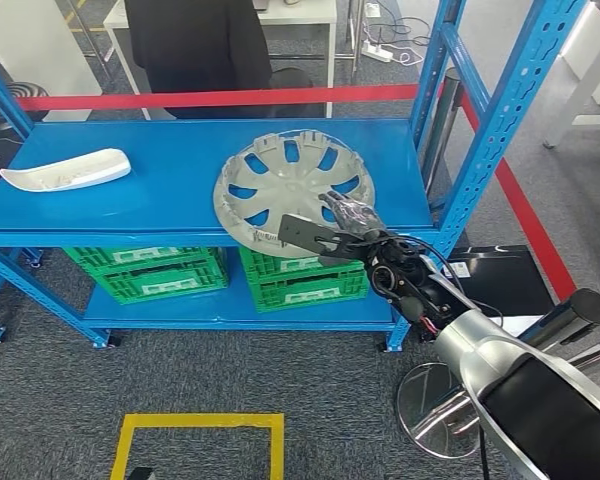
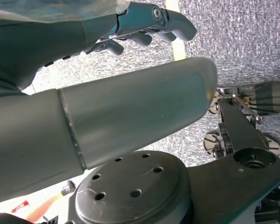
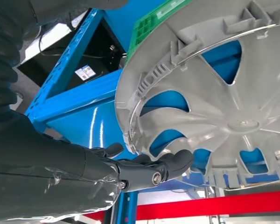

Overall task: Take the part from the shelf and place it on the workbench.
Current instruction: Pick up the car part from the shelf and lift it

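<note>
Silver-armed, the robot's right hand [image 1: 347, 222] reaches over the near rim of the round grey plastic wheel cover [image 1: 293, 188], which lies flat on the blue metal shelf [image 1: 169, 170], overhanging its front edge. Its dark fingers [image 3: 149, 168] touch the rim, but whether they grip I cannot tell. Likely light, springy and slick, the cover is best held at a spoke opening.

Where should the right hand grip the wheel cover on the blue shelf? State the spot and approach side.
Probably the near rim of the wheel cover, where it hangs past the front edge of the blue shelf. Come from the front, fingers under the lip and thumb above. The cover is thin and lies flat, so the overhanging edge is the easiest part to wrap. The right hand is already beside that rim.
</note>
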